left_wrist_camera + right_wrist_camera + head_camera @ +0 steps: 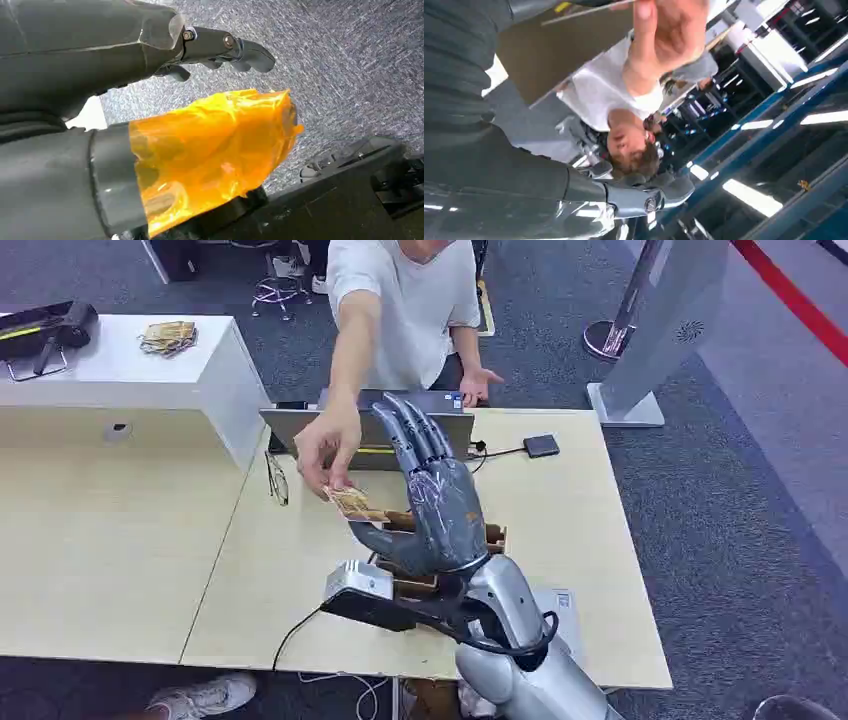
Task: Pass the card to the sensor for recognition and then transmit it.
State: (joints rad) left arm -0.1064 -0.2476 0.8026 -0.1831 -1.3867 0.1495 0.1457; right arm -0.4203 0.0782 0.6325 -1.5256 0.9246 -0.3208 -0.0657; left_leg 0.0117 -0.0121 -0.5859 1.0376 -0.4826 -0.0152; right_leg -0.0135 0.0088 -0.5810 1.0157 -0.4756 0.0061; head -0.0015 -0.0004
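The right hand (432, 502) is raised over the wooden table (560, 540), fingers straight up and spread — its thumb touches a tan card (350, 502). A person's hand (328, 450) pinches the card's other end — a small dark sensor (541, 446) lies near a laptop (300, 425).

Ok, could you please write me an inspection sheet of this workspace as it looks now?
Surface: pale wooden table, bare on its left part.
Job's things: card pinched by a person's hand; sensor near the laptop.
Clutter: laptop, glasses, wooden box, paper.
Robot hands: right robot hand raised, fingers straight, thumb just under the card, contact unclear; left robot hand hangs over the carpet and holds nothing.
Cables: black cable from the sensor to the laptop, another over the front edge.
Surroundings: white counter, stanchion, person in white.
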